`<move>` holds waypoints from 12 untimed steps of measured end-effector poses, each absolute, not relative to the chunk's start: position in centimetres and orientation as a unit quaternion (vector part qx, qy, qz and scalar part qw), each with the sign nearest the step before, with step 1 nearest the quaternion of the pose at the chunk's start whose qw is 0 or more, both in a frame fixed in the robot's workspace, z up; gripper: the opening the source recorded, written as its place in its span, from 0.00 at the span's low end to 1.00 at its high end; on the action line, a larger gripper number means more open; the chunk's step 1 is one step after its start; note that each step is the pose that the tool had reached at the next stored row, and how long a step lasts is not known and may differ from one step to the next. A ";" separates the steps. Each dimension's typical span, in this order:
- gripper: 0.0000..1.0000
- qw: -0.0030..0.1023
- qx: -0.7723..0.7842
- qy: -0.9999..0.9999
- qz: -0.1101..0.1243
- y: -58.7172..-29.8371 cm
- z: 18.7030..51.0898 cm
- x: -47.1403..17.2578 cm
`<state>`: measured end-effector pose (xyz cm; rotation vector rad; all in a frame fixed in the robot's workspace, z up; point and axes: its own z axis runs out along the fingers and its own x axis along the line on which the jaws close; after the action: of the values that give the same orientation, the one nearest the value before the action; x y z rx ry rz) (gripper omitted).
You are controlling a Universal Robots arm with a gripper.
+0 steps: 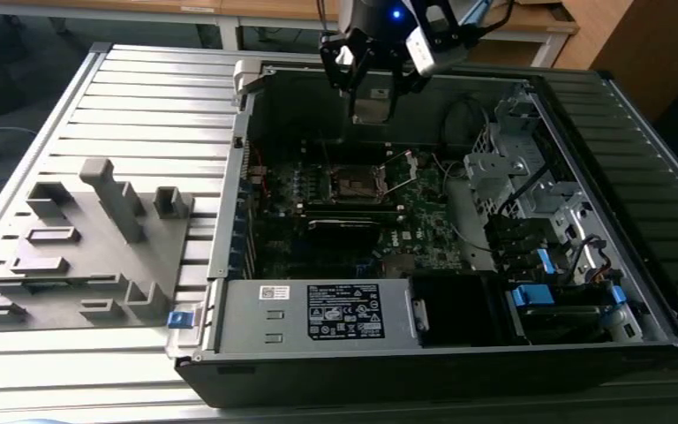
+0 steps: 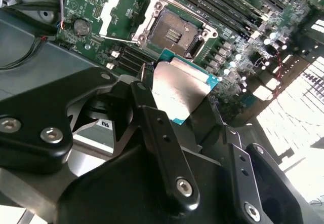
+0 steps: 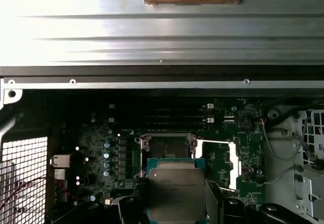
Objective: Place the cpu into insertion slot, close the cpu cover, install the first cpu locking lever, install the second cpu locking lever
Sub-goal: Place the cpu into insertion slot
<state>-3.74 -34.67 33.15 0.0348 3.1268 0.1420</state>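
The gripper (image 2: 178, 102) was clamped on the cpu (image 2: 177, 87) by two opposite edges, metal top facing the second wrist view. My guess is that was so the underside was free to go straight down into the insertion slot (image 2: 174, 30). In the exterior view it hung well above the board inside the open computer case (image 1: 433, 375), roughly over the socket but not in it yet. The cpu cover (image 2: 107, 13) was flipped open just beside the socket, which is probably why the slot sat bare.
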 end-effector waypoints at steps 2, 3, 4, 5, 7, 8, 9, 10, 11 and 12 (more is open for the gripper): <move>0.54 0.008 0.011 0.999 0.045 -34.7 32.9 -3.7; 0.54 0.009 0.011 0.999 0.045 -34.7 32.8 -3.7; 0.54 0.010 0.010 0.999 0.045 -34.7 32.6 -3.7; 0.54 0.011 0.010 0.999 0.045 -34.7 32.5 -3.7; 0.54 0.012 0.009 0.999 0.046 -34.7 32.2 -3.8; 0.54 0.013 0.009 0.999 0.046 -34.7 32.1 -3.8; 0.54 0.013 0.009 0.999 0.046 -34.7 31.9 -3.8; 0.54 0.014 0.008 0.999 0.046 -34.7 31.8 -3.8; 0.54 0.015 0.008 0.999 0.046 -34.7 31.6 -3.8; 0.54 0.016 0.008 0.999 0.046 -34.7 31.5 -3.8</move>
<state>-3.77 -34.67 31.49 0.0233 3.1068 0.1419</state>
